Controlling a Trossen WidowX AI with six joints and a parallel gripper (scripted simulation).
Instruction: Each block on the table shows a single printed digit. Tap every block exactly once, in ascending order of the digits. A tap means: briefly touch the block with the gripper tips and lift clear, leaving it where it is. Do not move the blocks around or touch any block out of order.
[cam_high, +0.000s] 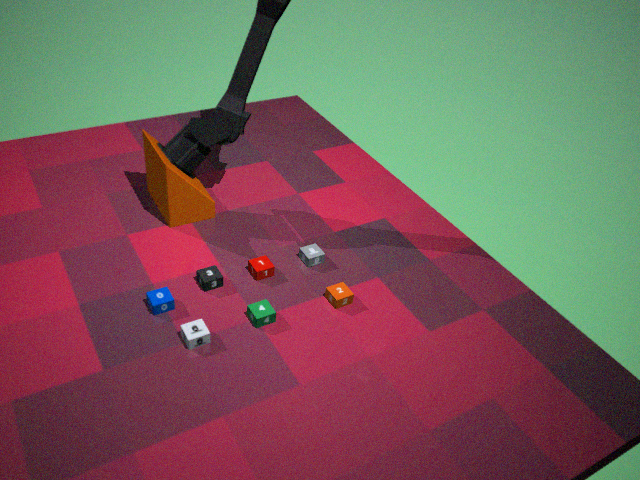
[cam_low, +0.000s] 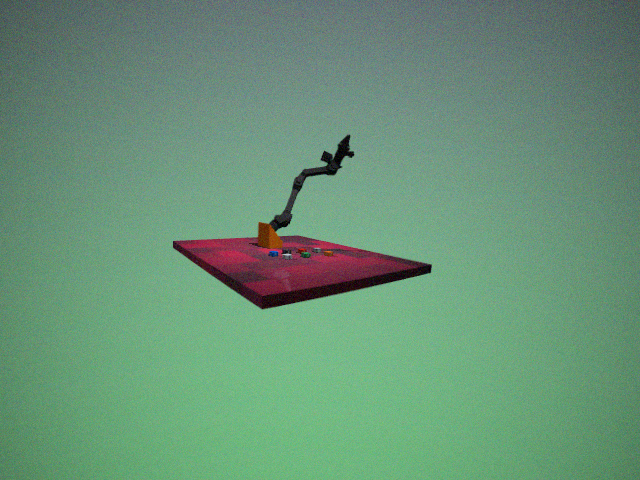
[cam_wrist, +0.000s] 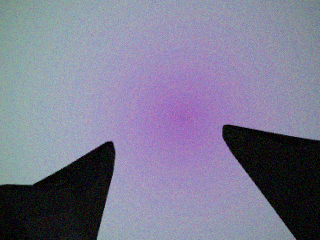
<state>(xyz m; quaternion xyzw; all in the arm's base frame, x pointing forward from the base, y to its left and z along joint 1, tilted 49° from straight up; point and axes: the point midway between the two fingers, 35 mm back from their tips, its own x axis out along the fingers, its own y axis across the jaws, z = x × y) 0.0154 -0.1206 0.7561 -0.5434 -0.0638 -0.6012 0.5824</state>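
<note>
Seven blocks sit apart on the table. The blue block (cam_high: 160, 300) (cam_low: 273, 253) shows 0, the red block (cam_high: 261, 267) (cam_low: 301, 250) 1, the orange block (cam_high: 339, 295) (cam_low: 328, 253) 2, the black block (cam_high: 209, 277) 3 and the green block (cam_high: 261, 313) (cam_low: 306, 254) 4. The white block (cam_high: 195, 333) (cam_low: 286, 256) and the grey block (cam_high: 311, 254) (cam_low: 316, 250) carry underlined digits too blurred to read surely. My gripper (cam_low: 347, 143) (cam_wrist: 169, 138) is open and empty, raised high above the blocks and pointing upward. It is outside the top view.
The arm stands on an orange wedge-shaped base (cam_high: 180, 201) (cam_low: 268, 237) behind the blocks. The red patchwork table (cam_high: 361, 413) (cam_low: 310, 276) ends at edges on the right and at the front. The wrist view shows only background between the fingers.
</note>
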